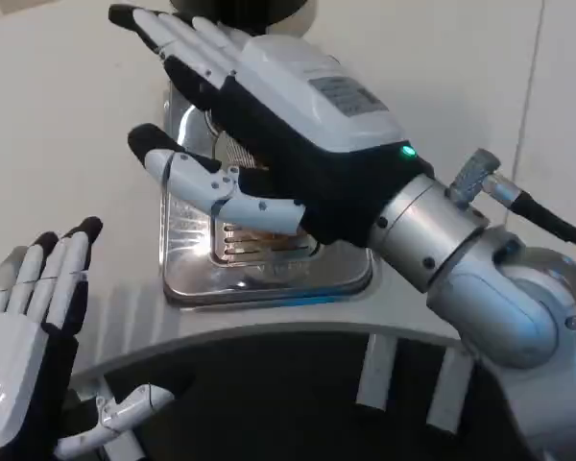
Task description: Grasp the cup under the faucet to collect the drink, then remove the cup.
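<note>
- The left hand is at the lower left, fingers straight and apart, thumb out to the side; it holds nothing.
- The right hand reaches across the middle above the drip tray, fingers stretched out and spread, thumb hanging below; nothing is in it.
- The shiny metal drip tray with its slotted grate lies partly hidden under that hand.
- Whether the cup stands there cannot be told.
- A dark round dispenser base sits at the top edge.
- The white table lies all around.
</note>
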You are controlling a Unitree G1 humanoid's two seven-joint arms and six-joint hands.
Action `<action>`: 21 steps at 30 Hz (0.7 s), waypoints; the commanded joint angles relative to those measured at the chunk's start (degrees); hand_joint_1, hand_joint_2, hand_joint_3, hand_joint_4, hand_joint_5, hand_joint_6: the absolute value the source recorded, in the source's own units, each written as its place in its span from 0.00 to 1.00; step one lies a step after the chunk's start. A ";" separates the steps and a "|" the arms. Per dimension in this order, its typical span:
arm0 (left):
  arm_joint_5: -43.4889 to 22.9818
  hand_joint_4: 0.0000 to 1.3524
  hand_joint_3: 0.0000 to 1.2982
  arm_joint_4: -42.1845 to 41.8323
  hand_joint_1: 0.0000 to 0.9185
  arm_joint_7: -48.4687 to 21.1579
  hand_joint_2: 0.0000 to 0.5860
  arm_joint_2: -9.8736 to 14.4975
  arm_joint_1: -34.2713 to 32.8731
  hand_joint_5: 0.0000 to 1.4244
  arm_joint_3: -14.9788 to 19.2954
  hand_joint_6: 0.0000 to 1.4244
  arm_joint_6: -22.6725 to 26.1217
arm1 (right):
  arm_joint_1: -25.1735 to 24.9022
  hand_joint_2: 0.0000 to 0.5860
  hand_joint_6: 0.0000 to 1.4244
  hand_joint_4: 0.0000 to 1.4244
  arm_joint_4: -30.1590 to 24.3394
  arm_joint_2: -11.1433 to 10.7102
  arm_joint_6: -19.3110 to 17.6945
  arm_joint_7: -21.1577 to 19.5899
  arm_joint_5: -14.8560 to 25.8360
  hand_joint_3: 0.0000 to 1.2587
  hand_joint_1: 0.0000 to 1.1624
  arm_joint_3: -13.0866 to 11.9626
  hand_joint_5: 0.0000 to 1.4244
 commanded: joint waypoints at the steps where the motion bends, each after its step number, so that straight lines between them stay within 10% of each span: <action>1: -0.02 0.00 0.00 1.19 0.00 1.61 0.08 -0.43 -1.19 0.04 0.43 0.05 0.62 | 1.53 0.90 0.00 0.00 1.79 -0.37 -0.62 2.82 -1.19 0.00 0.00 1.06 0.00; 21: -4.17 0.00 0.00 9.88 0.10 0.51 0.07 -1.95 -14.09 0.08 -4.55 0.09 -0.70 | 2.34 0.92 0.00 0.00 -0.20 1.95 -0.46 6.34 -5.85 0.00 0.00 0.43 0.00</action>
